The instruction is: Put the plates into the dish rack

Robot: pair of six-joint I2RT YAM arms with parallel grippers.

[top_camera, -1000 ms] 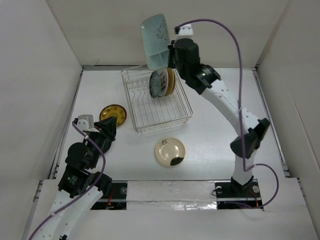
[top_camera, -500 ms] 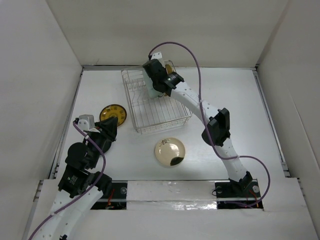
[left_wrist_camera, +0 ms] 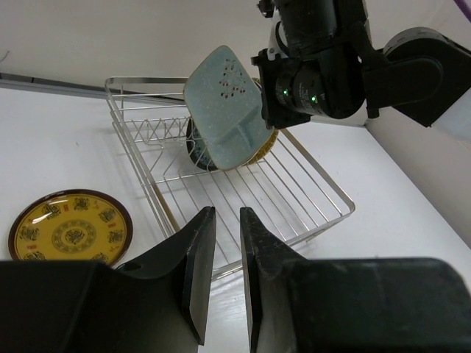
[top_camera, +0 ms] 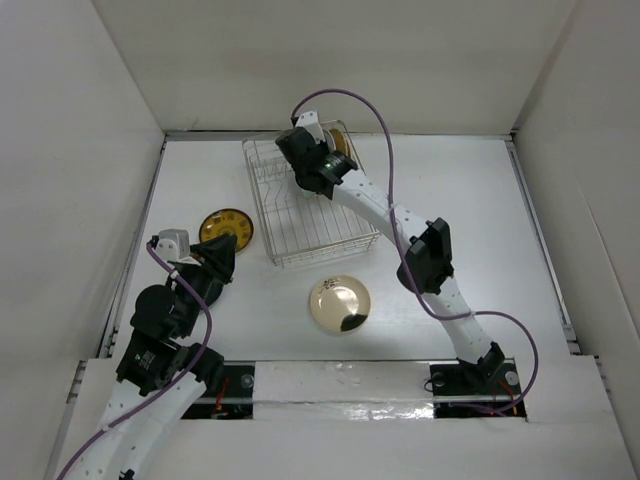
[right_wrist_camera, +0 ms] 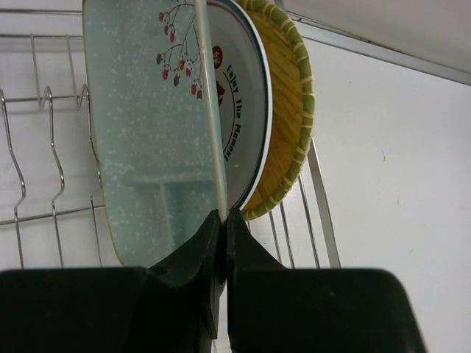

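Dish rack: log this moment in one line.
right gripper: shut on green dish | pose: at dish rack, tilted | left gripper: empty | table: yellow plate, cream plate

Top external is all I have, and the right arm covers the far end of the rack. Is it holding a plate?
Observer: Yes. The right wrist view shows the right gripper shut on the rim of the pale green dish, held on edge.
Operator: Anything in the dish rack behind it?
Observer: Three plates on edge: a dark blue-green patterned plate, a white plate with black lettering, then a woven yellow plate.
Operator: Left gripper carrying anything?
Observer: No. The left wrist view shows it slightly open and empty.
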